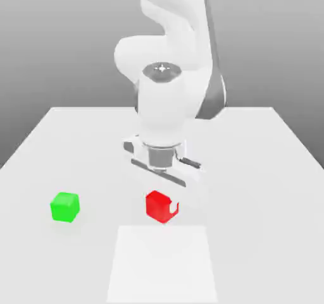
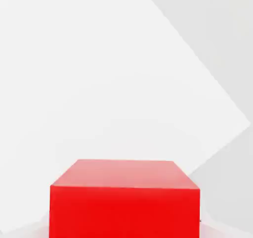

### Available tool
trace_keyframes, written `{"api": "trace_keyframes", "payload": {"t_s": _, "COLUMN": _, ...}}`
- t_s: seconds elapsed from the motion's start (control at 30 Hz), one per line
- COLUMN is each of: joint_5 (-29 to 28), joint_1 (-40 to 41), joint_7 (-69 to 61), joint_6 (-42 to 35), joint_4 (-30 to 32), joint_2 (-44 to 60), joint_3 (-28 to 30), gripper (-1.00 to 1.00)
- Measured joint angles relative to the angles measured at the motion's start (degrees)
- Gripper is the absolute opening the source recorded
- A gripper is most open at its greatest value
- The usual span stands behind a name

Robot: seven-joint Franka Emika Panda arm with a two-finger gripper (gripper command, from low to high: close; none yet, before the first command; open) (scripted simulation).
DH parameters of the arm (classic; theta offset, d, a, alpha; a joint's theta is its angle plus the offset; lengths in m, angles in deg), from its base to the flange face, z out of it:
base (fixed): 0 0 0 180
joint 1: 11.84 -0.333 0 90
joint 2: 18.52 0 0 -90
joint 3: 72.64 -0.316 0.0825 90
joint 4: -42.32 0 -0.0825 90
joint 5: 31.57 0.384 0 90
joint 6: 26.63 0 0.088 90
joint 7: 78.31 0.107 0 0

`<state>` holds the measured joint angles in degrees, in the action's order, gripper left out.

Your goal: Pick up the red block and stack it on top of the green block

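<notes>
The red block is near the middle of the white table, directly under my hand. My gripper is down around it, and part of the hand covers the block's upper corner on the exterior view's right. The hand view shows the red block very close and centred, with its top face and one side visible. Whether the block rests on the table or is just off it cannot be made out. The green block stands alone on the table towards the exterior view's left, well apart from the red block and the gripper.
The table is plain white and carries a brighter rectangular patch just in front of the red block. The arm's body rises behind the gripper. Only the two blocks are on the table.
</notes>
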<state>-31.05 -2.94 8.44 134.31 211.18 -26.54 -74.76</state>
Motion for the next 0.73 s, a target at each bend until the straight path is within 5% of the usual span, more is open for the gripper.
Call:
{"api": "trace_keyframes", "payload": {"t_s": 0.37, "joint_5": -5.4, "joint_1": 24.4, "joint_7": 20.4, "joint_6": -7.0, "joint_4": -2.0, "joint_2": -5.1, "joint_3": 11.5, "gripper": -1.0}}
{"api": "trace_keyframes", "payload": {"t_s": 0.6, "joint_5": -0.8, "joint_1": 24.8, "joint_7": 18.6, "joint_6": 4.6, "joint_4": -2.7, "joint_2": 7.3, "joint_3": 12.8, "gripper": -1.0}}
{"api": "trace_keyframes", "payload": {"t_s": 0.63, "joint_5": 0.6, "joint_1": 24.9, "joint_7": 17.7, "joint_6": 6.3, "joint_4": -2.7, "joint_2": 9.0, "joint_3": 12.3, "gripper": 1.0}}
{"api": "trace_keyframes", "payload": {"t_s": 0.73, "joint_5": 0.6, "joint_1": 24.6, "joint_7": 17.7, "joint_6": 6.3, "joint_4": -2.7, "joint_2": 9.1, "joint_3": 12.3, "gripper": 1.0}}
